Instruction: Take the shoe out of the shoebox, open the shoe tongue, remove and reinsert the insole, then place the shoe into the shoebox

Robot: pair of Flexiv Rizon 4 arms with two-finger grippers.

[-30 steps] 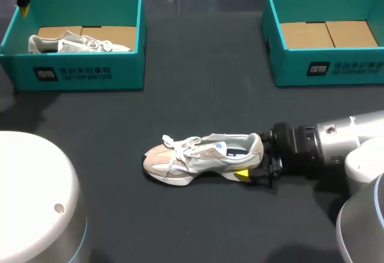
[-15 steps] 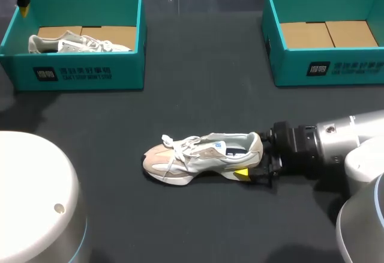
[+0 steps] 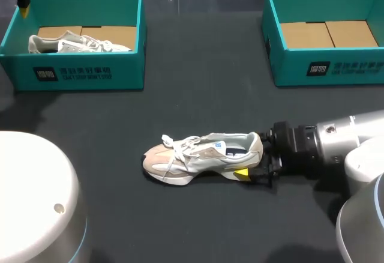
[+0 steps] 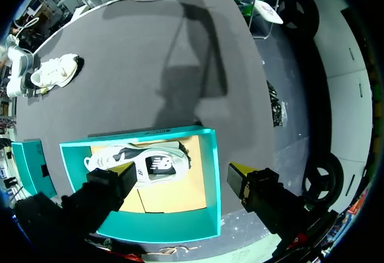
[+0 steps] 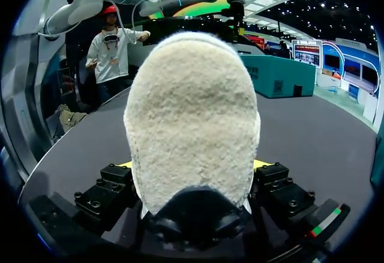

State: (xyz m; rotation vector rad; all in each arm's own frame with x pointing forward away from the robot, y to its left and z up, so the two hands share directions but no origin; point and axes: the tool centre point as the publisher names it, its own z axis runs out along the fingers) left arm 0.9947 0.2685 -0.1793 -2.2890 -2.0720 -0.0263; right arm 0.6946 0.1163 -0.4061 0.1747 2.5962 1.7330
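Dark print on left shoebox (image 3: 72,74) front, right shoebox (image 3: 345,68) front; none legible.

The heel of the shoe (image 5: 192,113) fills the right wrist view. It is gripped between the fingers of the right end effector (image 5: 193,166) and covers all but a yellow sliver of each tip. In the head view, only one tip shows under that heel. Well away from the shoe, one finger of the left end effector (image 4: 183,172) hides one end of a second shoe (image 4: 150,162) in its box (image 4: 210,176).
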